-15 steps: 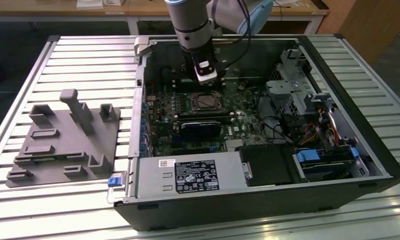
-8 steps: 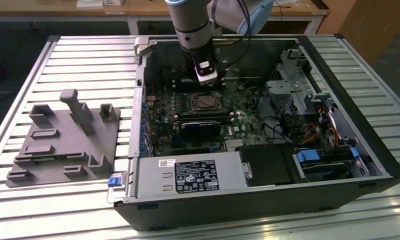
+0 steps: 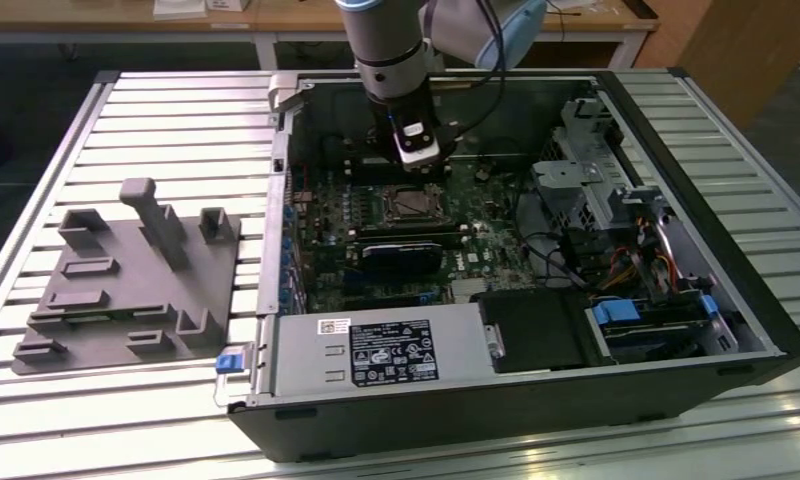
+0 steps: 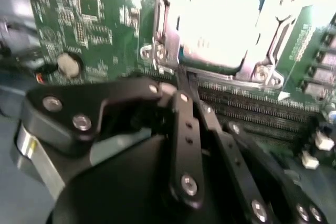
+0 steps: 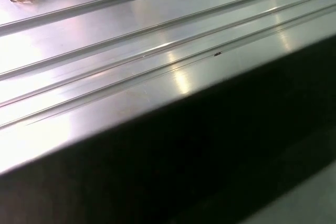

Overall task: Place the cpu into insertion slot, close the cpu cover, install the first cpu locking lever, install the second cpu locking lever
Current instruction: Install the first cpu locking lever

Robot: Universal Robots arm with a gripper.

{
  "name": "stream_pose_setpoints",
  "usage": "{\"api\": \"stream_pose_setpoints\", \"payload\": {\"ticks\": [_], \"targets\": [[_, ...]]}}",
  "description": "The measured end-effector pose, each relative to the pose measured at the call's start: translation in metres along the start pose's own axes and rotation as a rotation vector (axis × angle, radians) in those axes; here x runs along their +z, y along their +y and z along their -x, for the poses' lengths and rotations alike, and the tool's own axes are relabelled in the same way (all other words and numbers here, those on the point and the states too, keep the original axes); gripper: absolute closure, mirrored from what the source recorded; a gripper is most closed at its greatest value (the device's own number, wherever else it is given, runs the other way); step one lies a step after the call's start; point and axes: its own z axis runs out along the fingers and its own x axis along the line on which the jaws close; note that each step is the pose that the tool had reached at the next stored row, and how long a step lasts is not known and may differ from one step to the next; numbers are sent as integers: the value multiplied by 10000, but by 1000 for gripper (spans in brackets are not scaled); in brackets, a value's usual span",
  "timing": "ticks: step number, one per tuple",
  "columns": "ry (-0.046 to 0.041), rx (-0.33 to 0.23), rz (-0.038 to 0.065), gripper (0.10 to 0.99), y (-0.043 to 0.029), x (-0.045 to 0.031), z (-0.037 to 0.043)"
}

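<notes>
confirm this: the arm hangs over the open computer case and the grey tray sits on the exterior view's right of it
Wrong side. The exterior view shows the grey tray on the exterior view's left of the computer case. The arm does hang over the open case.

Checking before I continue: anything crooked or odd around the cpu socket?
Nothing stands out. The cpu lies flat and square in its socket, the cpu cover appears down around it, and the hand is at the socket's edge.
</notes>
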Motion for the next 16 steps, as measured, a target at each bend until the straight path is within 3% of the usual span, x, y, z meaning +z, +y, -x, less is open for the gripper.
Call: {"api": "stream_pose_setpoints", "payload": {"ticks": [7,16], "targets": [[0,-1,0,980,10,-55,12],[-6,-5,-5,980,6,-32,8]]}}
